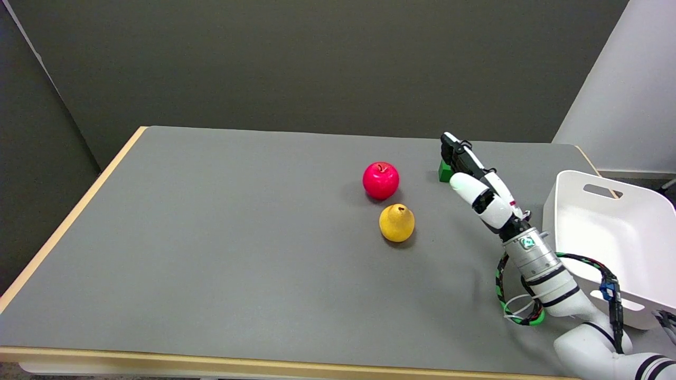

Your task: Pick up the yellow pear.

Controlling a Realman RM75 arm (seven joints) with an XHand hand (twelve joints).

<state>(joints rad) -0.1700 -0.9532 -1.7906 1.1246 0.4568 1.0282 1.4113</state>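
Note:
The yellow pear point(396, 223) sits upright on the grey table point(211, 237), right of centre, with its stem up. My right hand point(475, 182) hangs to the pear's right and a little farther back, about a hand's length away. Its fingers are stretched out straight and point away from me. It holds nothing and touches nothing. The fingertips overlap the green cube in the picture.
A red apple point(381, 180) stands just behind the pear, almost touching it. A small green cube point(444, 173) lies behind the hand, mostly hidden by the fingers. A white bin point(612, 232) stands at the table's right edge, beside my forearm.

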